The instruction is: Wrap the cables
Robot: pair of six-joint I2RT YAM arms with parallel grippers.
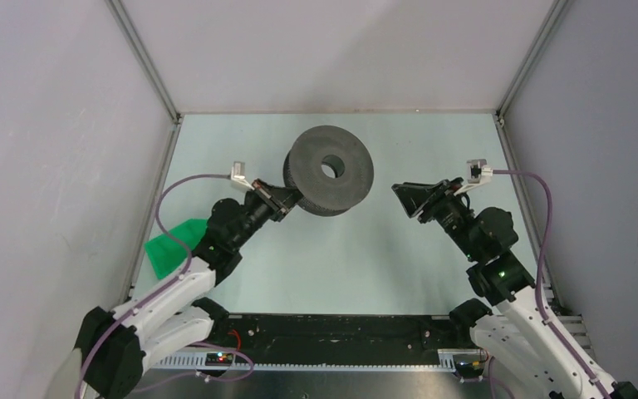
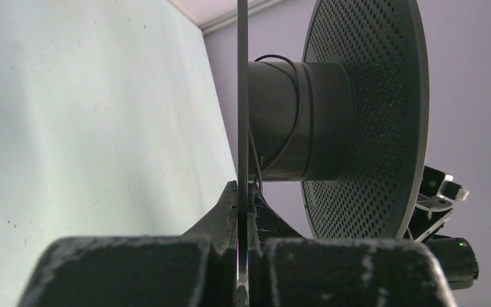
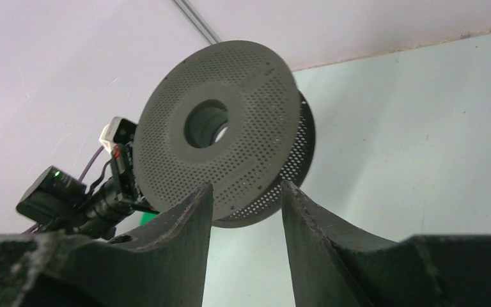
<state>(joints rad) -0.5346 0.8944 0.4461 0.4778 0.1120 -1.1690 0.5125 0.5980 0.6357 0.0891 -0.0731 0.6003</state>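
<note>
The dark grey spool (image 1: 329, 170) is at the middle back of the table, its perforated flange tilted up toward the camera. My left gripper (image 1: 287, 199) is shut on the thin edge of the spool's lower flange (image 2: 243, 96), with the jaws clamped on either side of it (image 2: 243, 188). The thin black cable (image 2: 298, 102) loops loosely round the spool's hub (image 2: 319, 121) and runs down toward my left fingers. My right gripper (image 1: 403, 195) is open and empty, a little to the right of the spool and apart from it. In the right wrist view the spool (image 3: 217, 153) shows beyond the gripper (image 3: 246, 188).
A green piece (image 1: 174, 241) lies on the table at the left, beside my left arm. Metal frame posts and grey walls close in the table's left, right and back edges. My left arm also shows in the right wrist view (image 3: 96, 198), behind the spool.
</note>
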